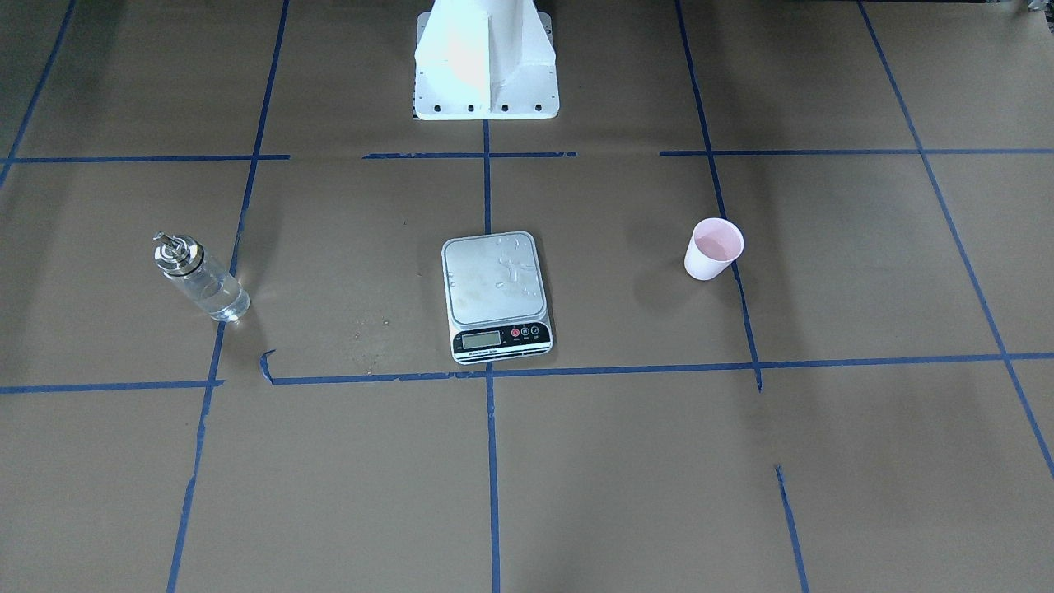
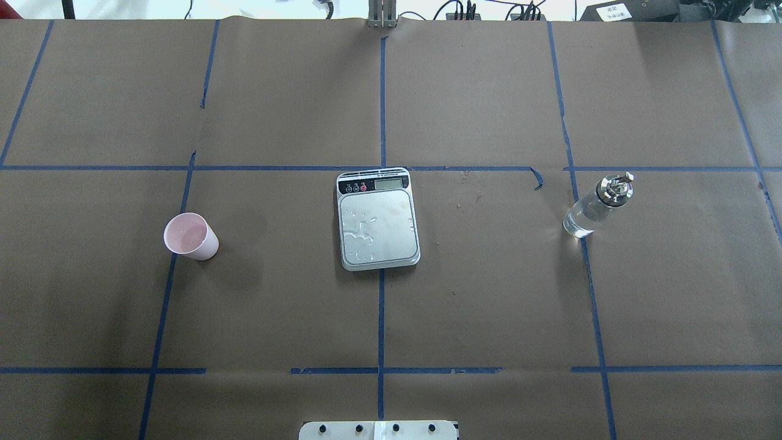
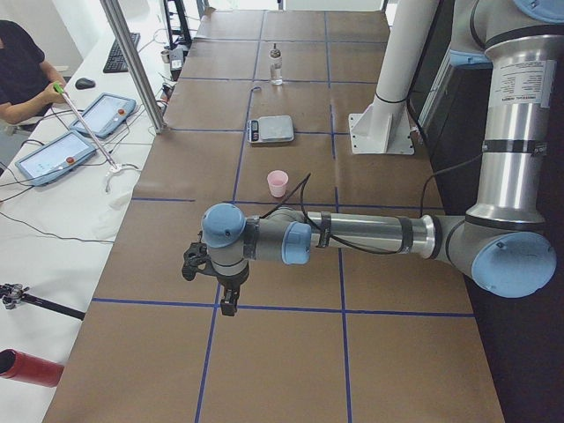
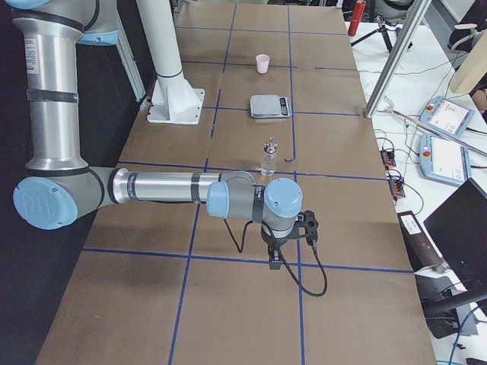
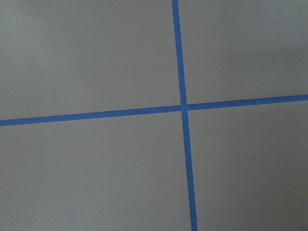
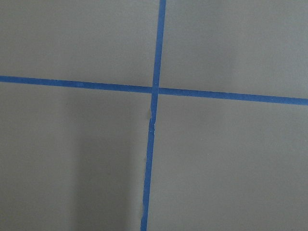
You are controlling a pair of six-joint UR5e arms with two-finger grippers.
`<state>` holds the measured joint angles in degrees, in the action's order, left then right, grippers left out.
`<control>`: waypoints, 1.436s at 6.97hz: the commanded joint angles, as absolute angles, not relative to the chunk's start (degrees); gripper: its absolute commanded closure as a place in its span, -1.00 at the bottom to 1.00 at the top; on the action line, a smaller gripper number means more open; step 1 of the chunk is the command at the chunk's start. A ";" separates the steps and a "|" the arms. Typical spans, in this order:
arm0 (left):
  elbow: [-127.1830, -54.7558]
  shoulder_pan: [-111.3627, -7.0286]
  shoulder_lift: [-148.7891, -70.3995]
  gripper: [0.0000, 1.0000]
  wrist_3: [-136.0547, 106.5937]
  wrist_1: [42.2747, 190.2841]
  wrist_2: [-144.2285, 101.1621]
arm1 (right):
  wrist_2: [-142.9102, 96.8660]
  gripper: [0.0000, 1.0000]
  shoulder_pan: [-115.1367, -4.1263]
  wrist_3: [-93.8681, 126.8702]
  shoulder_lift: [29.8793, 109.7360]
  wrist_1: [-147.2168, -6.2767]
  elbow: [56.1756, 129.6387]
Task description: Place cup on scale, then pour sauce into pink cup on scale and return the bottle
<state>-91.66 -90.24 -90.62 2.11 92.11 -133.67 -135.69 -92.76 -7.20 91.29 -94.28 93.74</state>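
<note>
Hanging well above the table at opposite ends, both arms are well apart from everything they need. The left gripper [image 3: 229,307] points down at a crossing of blue tape lines [image 5: 182,107], and the right gripper [image 4: 274,262] does the same at its end. From these angles I cannot tell how far either pair of fingers is parted, though neither has hold of any task thing.

The cup [image 2: 190,236] stands upright on the left arm's side and the bottle [image 2: 595,205] upright on the right arm's. The scale [image 2: 379,220] sits between them, its plate bare but for a few droplets [image 2: 360,232]. That layout looks deliberate to me, each arm getting the thing nearest it. Nothing is done yet, and I'd expect the left arm to fetch the cup first.
</note>
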 commanded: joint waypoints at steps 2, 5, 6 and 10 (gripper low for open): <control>-94.28 -90.26 -90.27 -1.00 1.59 92.29 -133.94 | -135.97 -1.00 -92.72 -6.59 91.49 -93.96 94.04; -96.68 -87.38 -90.88 -1.00 1.93 111.69 -137.20 | -136.05 -1.00 -92.73 -6.50 91.32 -93.87 94.22; -96.07 -85.36 -91.57 -1.00 -1.98 115.80 -137.28 | -136.23 -1.00 -92.72 -6.50 91.14 -93.87 94.39; -102.27 -67.04 -97.38 -1.00 -42.37 118.11 -137.83 | -136.49 -1.00 -92.64 -4.50 89.65 -93.51 95.72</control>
